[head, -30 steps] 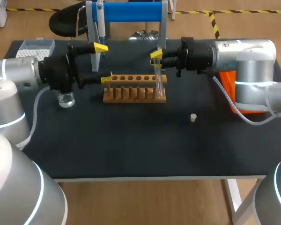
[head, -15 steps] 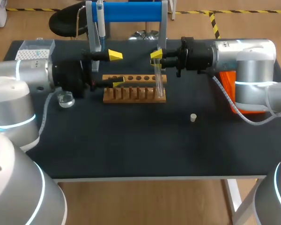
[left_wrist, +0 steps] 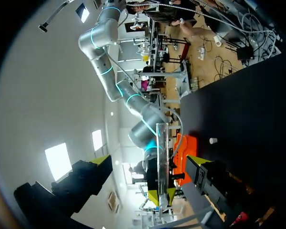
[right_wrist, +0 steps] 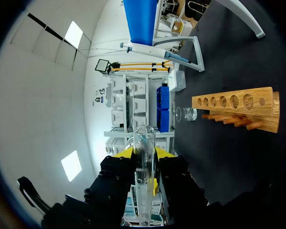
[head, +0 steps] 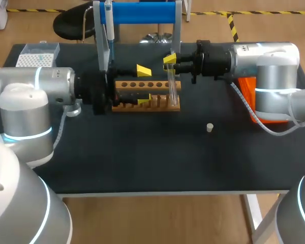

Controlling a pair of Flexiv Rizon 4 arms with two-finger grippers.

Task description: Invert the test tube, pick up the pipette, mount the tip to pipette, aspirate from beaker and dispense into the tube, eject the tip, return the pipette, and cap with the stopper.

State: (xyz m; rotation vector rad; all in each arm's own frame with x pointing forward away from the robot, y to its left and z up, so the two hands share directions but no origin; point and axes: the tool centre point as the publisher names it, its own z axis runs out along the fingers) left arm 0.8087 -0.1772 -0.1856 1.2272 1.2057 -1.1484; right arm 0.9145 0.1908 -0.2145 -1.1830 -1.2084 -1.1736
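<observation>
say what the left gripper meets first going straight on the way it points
Probably the test tube, held about level by the right gripper: the left wrist view shows it dead ahead between the left gripper's open fingers. Depth is unclear; the wooden rack may sit close under that line.

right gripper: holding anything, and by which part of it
Yes, the right gripper holds the test tube, jaws closed on it from both sides near one end.

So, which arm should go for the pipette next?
Probably left. The left claw is open and empty, near the pipette hanging at the stand's left post. The right claw is shut on the test tube, so it's busy.
</observation>
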